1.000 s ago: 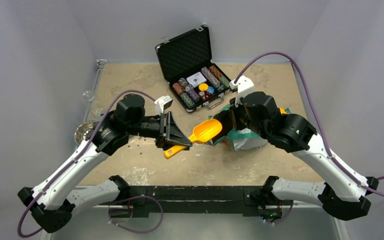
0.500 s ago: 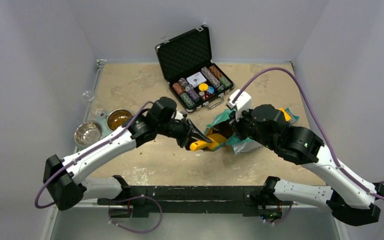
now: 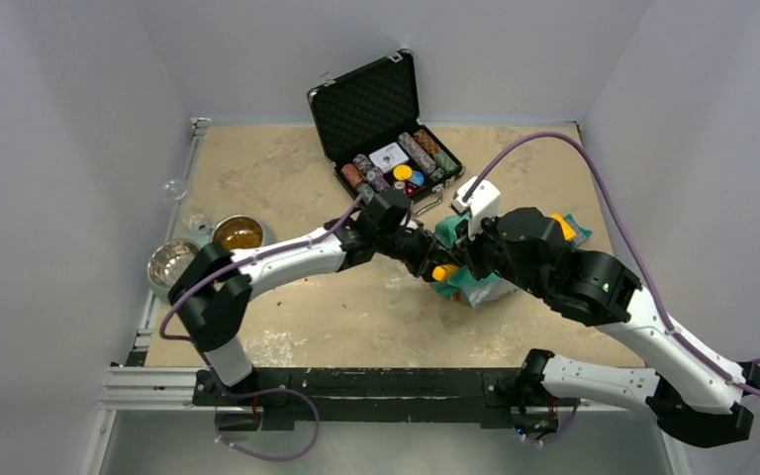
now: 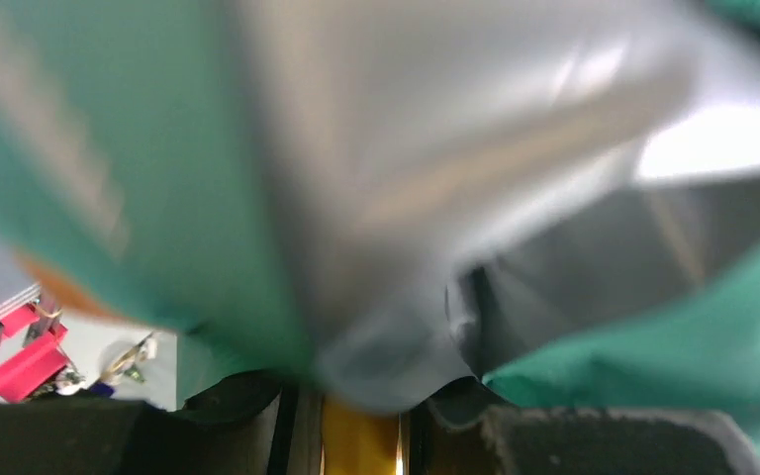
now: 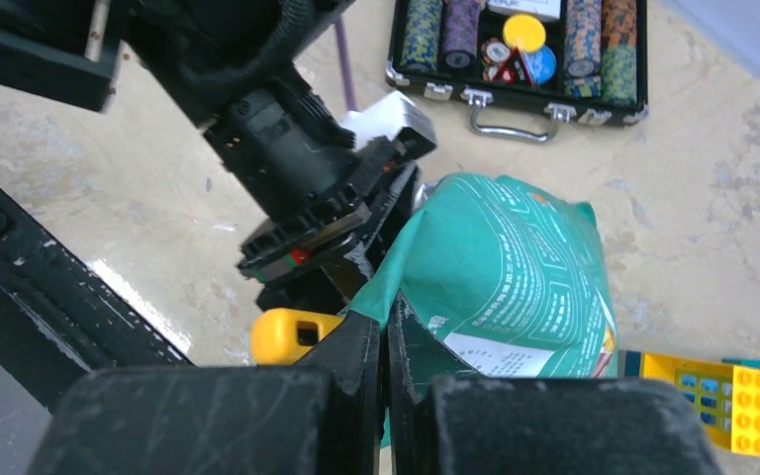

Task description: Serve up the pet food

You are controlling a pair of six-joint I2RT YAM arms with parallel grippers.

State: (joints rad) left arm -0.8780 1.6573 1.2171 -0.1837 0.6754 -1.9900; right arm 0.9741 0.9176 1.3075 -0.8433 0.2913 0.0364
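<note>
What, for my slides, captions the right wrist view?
Right fingers pinch teal-green pouch open; left arm's yellow plastic scoop inside.

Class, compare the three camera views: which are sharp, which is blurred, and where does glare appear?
Top external: sharp and evenly lit. Left wrist: badly out of focus, the teal pouch filling the lens, with a white glare patch on its silvery lining; only a yellow strip of scoop shows. Right wrist: pouch print and poker case crisp, a sheen on the table.
</note>
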